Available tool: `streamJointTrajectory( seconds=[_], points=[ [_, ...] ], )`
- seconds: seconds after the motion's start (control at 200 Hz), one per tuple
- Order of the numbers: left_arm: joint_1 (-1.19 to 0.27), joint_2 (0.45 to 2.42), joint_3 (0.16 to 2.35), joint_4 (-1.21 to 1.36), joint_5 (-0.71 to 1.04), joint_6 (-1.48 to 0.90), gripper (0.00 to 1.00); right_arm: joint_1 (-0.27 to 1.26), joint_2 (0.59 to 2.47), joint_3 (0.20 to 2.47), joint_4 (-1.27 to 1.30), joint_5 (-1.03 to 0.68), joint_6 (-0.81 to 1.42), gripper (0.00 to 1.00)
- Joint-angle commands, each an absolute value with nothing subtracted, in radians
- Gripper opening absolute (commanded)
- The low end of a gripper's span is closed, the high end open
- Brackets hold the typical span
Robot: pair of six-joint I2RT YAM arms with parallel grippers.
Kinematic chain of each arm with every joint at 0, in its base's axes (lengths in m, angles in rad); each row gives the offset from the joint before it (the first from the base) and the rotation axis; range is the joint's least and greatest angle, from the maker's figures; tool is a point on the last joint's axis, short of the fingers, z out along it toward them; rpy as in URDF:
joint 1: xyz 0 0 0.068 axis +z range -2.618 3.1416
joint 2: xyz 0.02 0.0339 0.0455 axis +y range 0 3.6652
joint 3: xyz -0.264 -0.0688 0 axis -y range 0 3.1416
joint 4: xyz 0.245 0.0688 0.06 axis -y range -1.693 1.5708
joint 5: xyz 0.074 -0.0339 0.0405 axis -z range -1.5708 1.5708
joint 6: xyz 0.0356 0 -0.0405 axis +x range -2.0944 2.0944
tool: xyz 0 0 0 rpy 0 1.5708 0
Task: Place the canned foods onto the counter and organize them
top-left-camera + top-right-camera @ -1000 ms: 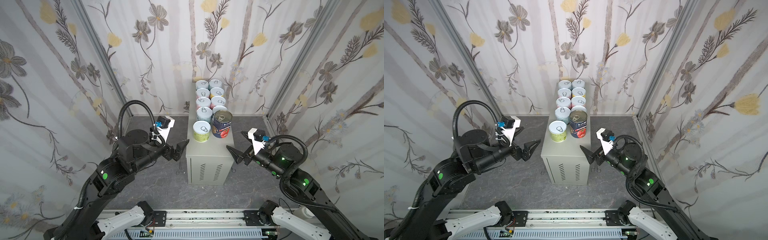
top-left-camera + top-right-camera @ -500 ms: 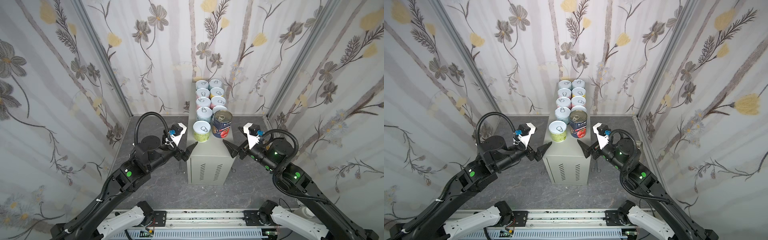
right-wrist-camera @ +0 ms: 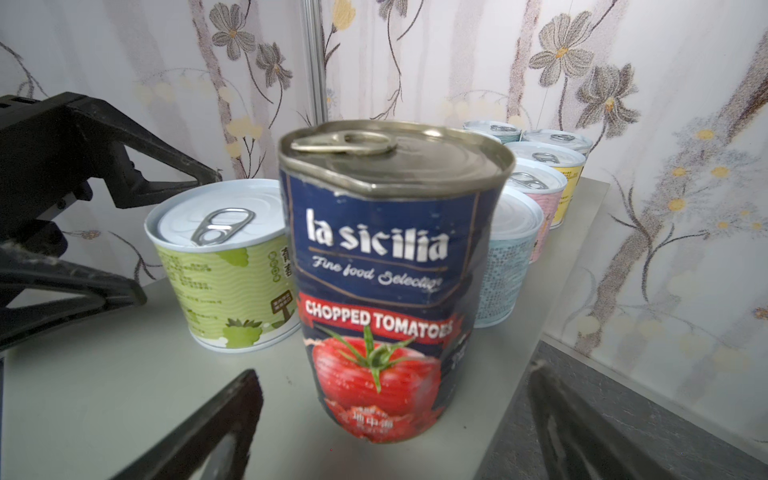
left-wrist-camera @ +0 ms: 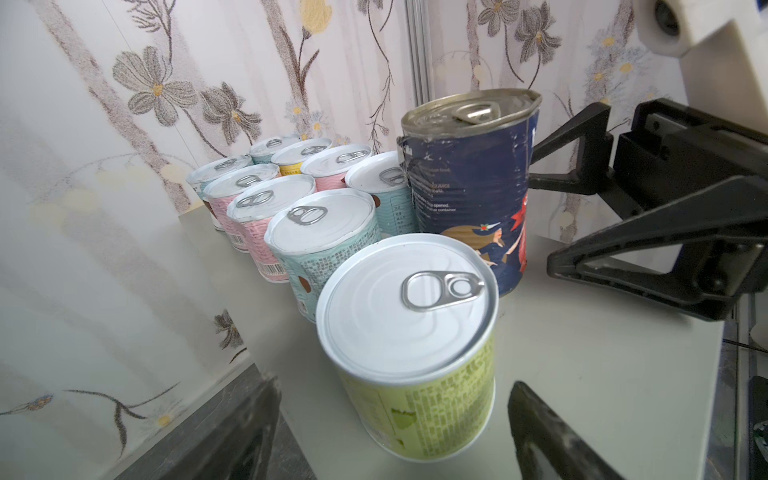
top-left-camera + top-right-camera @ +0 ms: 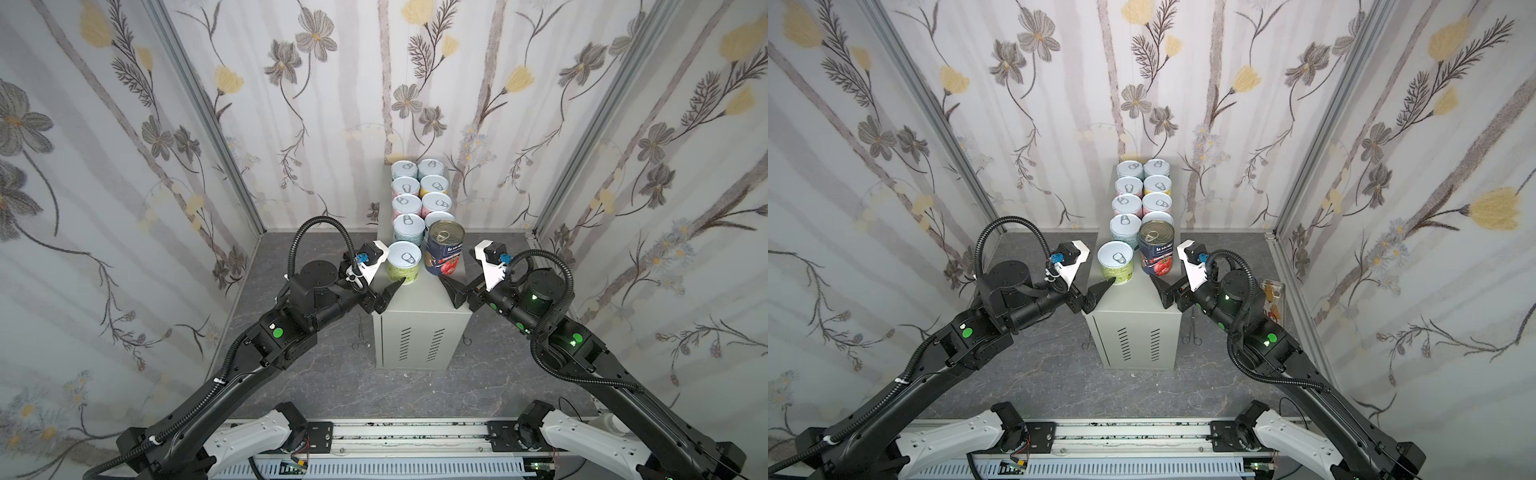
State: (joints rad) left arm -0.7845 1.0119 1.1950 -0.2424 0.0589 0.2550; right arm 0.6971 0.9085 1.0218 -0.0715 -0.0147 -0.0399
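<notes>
On the counter [image 5: 419, 332] [image 5: 1133, 336] several short pastel cans [image 5: 409, 203] stand in two rows. At the front stand a green can [image 5: 404, 262] [image 5: 1116, 264] [image 4: 409, 345] [image 3: 220, 270] and a taller dark-blue tomato can [image 5: 444, 249] [image 5: 1156, 249] [image 4: 469, 199] [image 3: 382, 282]. My left gripper [image 5: 388, 297] [image 5: 1098, 296] [image 4: 392, 395] is open, its fingers on either side of the green can's base with gaps showing. My right gripper [image 5: 451, 293] [image 5: 1160, 293] [image 3: 392, 386] is open wide astride the tomato can's base, not touching it.
Metal scissors [image 5: 360, 336] lie on the dark marbled floor left of the counter, and another pair [image 5: 1192, 332] lies to its right. A small tray [image 5: 1273, 299] stands by the right wall. Flowered walls close in three sides.
Both arms have come in from the sides to the counter's front corners. The left jaws have narrowed around the green can; the right jaws stay wide.
</notes>
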Motion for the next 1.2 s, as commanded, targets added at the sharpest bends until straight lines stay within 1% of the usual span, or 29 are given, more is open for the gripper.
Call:
streamJointTrajectory(
  seconds=[0.0,0.06,0.59,1.194],
  points=[
    [-0.778,1.032,1.215,-0.219,0.096,0.276,0.82,0.698,0.916,1.025,-0.007,0.007,-0.058,1.0],
    [-0.774,1.046,1.225,-0.23,0.11,0.279,0.79,0.698,0.918,1.023,0.0,0.009,-0.058,1.0],
    [-0.752,1.103,1.254,-0.224,0.151,0.253,0.66,0.698,0.936,1.019,0.011,0.011,-0.079,1.0],
    [-0.749,1.126,1.272,-0.216,0.14,0.239,0.63,0.698,0.924,0.996,0.013,0.017,-0.078,1.0]
  ],
)
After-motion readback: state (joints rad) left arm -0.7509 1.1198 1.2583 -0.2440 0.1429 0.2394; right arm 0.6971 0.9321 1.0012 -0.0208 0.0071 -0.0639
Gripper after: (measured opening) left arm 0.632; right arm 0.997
